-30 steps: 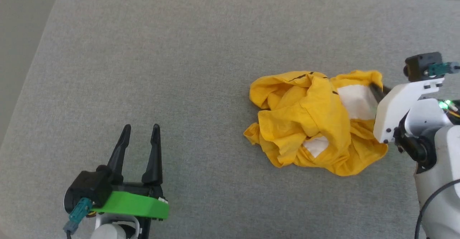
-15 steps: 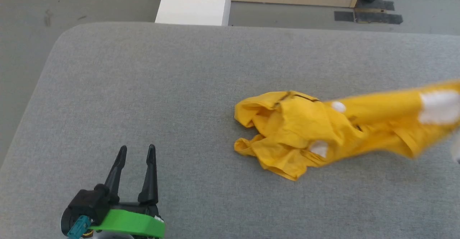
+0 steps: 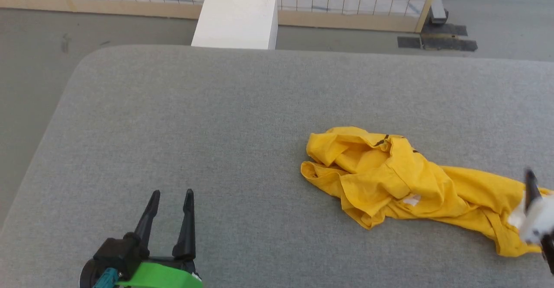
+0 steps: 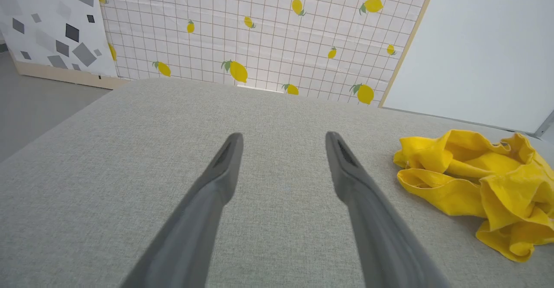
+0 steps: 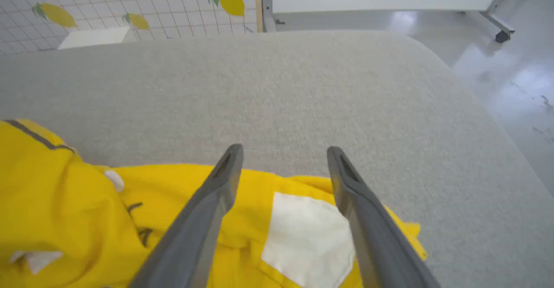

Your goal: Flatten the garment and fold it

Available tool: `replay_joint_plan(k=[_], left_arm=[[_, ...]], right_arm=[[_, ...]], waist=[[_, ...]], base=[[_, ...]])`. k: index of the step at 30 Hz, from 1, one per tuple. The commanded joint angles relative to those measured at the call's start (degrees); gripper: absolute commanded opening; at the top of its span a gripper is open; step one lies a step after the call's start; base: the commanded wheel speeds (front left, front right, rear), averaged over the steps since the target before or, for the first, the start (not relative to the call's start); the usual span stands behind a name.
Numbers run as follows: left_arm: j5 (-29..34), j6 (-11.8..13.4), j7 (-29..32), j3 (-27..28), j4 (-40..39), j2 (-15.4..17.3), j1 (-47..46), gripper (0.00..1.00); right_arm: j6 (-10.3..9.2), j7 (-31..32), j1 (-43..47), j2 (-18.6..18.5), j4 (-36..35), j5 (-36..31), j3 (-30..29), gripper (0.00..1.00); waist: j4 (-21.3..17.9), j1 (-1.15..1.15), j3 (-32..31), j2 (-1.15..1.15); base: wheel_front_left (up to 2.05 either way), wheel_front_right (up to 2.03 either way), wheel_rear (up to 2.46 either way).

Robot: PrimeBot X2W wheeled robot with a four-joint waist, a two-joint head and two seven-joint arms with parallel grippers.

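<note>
- Garment (image 3: 389, 175): mustard-yellow, crumpled, stretched rightward on the grey cushion (image 3: 216, 119); white patch (image 5: 307, 240) faces up.
- Right gripper (image 5: 284, 149): fingers spread, poised over the patch.
- Left gripper (image 3: 172, 192): fingers spread, well apart from the cloth.

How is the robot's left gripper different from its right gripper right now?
The left gripper is over bare grey cushion, away from the yellow shirt; the right gripper is over the shirt's white patch. The left gripper has a green base; the right gripper's looks white. Both are open and hold nothing.
</note>
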Motion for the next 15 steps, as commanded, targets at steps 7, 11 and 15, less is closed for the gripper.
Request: replay_joint_plan(k=[7, 11, 15], left_arm=[[-0.4, -0.2, -0.2, -1.1, 0.2, -0.2, 1.3, 1.00], [-0.8, -0.2, -0.2, -1.8, 0.3, -0.3, 0.5, 1.00], [-1.2, -0.3, -0.2, -2.0, 0.4, -0.3, -0.6, 1.00]], right_arm=[[-0.08, 7.9, -7.3, -2.8, -10.3, 9.1, 16.0, 1.00], [-0.08, 14.9, -11.7, -3.4, -10.1, 12.7, 24.0, 1.00], [-0.08, 22.1, -15.7, -4.0, -6.0, 15.1, 29.1, 1.00]], waist=[[2.5, 0.00, -0.8, 0.00], [4.5, 0.00, 1.1, 0.00], [6.2, 0.00, 3.1, 0.00]], base=[[0.00, 0.00, 0.00], [0.00, 0.00, 0.00], [0.00, 0.00, 0.00]])
